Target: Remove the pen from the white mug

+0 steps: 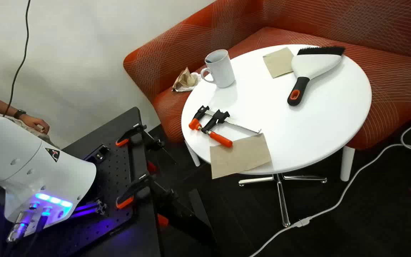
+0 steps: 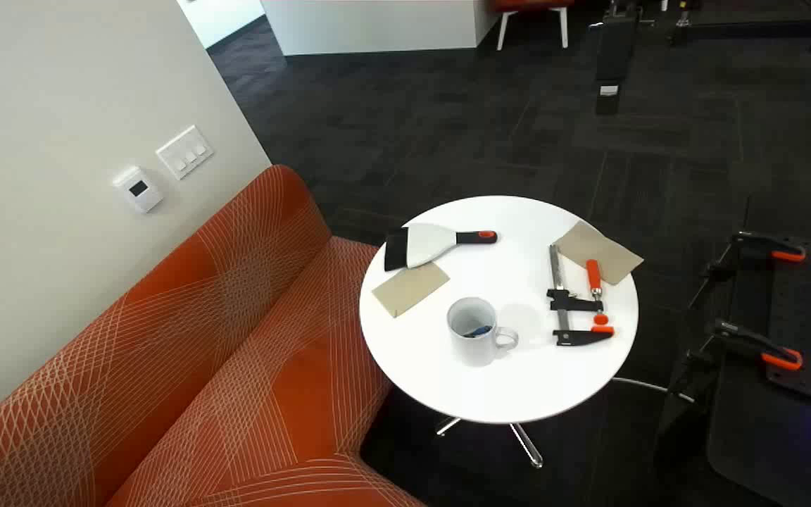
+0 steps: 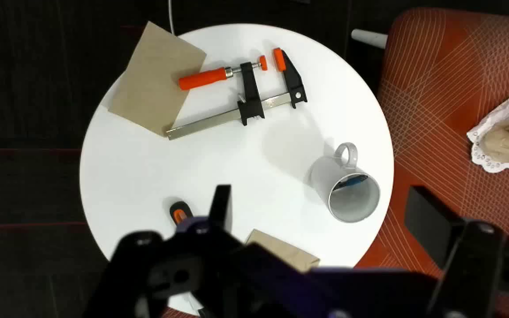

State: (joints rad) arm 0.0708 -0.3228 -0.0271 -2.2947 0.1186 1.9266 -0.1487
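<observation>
- The rounded white shell [image 1: 54, 175] is crossed by a thin seam [image 1: 24, 161] and dotted with grey caps [image 1: 30, 171].
- A dark triangle [image 1: 52, 154] is stuck on.
- Blue-white lights [image 1: 54, 200] are set near plugged-in cables [image 1: 41, 225].
- The tool [image 3: 326, 213] is coloured black.

Gripper [image 3: 325, 212]: fingers [image 3: 222, 206] spread wide in wrist view. White arm [image 1: 16, 153] partly visible in an exterior view, blue lights [image 1: 54, 200] lit at its base [image 1: 64, 175].
</observation>
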